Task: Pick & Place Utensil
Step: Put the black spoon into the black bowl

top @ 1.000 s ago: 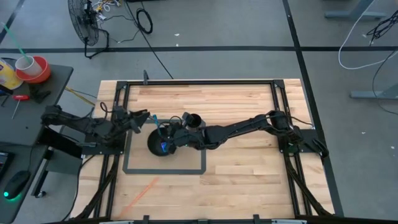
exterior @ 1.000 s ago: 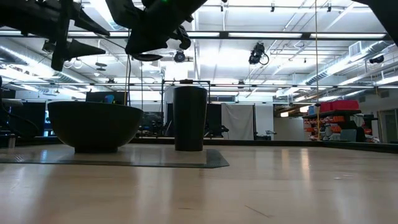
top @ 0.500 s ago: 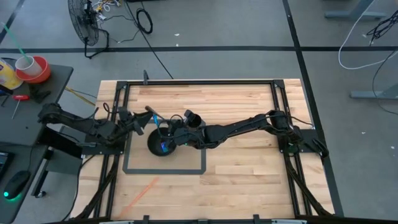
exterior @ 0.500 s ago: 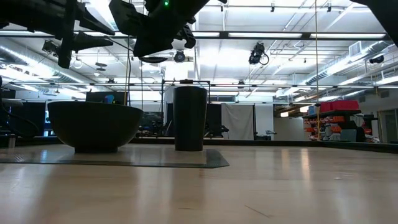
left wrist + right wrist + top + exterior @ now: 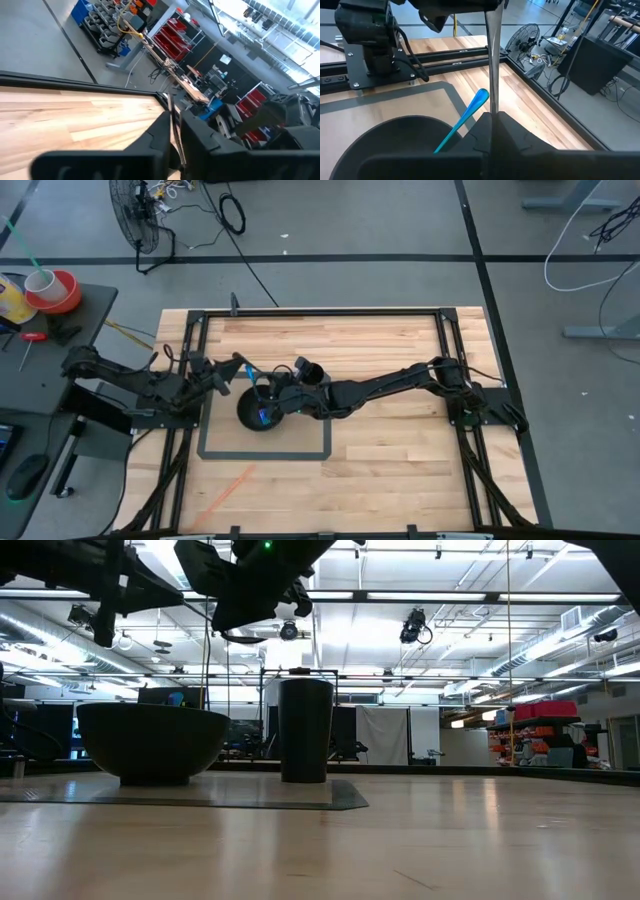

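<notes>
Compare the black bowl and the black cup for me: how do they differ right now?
The bowl is wide and low; the cup is narrow and taller. The bowl holds a blue utensil; whether the cup holds anything I cannot tell. The right end effector, shut on a metal utensil, hangs over the bowl, not the cup. Both are dark and upright on the table.

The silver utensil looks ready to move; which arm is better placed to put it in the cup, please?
Probably the right: its gripper grips the silver utensil above the bowl, nearer the cup.
</notes>
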Controlling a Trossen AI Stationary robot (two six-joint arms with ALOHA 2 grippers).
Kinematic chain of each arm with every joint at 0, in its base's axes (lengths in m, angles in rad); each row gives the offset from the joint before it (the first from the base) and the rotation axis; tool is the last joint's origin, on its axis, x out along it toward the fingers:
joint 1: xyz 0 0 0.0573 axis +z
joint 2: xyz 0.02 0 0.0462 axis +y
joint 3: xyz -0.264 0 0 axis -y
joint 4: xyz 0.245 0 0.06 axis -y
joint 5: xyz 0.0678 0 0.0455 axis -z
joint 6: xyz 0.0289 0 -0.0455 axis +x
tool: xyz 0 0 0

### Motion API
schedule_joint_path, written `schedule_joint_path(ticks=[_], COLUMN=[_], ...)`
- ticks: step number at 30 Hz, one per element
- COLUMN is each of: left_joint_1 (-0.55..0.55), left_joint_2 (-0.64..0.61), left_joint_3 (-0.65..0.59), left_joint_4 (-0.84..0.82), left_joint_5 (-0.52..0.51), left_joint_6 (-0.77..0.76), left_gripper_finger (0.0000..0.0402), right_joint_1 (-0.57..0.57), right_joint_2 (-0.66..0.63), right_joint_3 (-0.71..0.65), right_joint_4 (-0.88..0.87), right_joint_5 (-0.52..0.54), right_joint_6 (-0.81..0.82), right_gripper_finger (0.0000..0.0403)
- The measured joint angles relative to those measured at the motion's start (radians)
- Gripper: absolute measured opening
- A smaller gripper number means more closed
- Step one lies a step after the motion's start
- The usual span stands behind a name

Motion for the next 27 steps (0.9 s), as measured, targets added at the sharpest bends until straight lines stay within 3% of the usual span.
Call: schedule_joint_path(ticks=[8,13,18,24,27], left_joint_1=[0.0,0.005,0.027,0.034,0.033], left_joint_2=[0.0,0.0,0.0,0.0,0.0], left_joint_3=[0.0,0.0,0.0,0.0,0.002], left_joint_4=[0.002,0.003,0.005,0.013,0.015], left_joint_5=[-0.021,-0.045,-0.016,0.004,0.012], left_joint_6=[0.0,-0.002,-0.004,0.021,0.028], left_gripper_finger=[0.0122,0.0133,0.0103,0.002,0.0012], right_joint_1=[0.001,0.0,0.0,-0.001,-0.002], right_joint_2=[0.0,0.0,0.0,0.0,0.0], right_joint_3=[0.0,0.0,0.0,0.0,0.0], right_joint_4=[-0.001,0.012,0.014,0.012,0.011], right_joint_5=[-0.001,-0.035,-0.018,-0.05,-0.053], right_joint_6=[0.0,-0.022,-0.021,-0.024,-0.026], right_gripper_finger=[0.0018,0.0018,0.0018,0.0018,0.002])
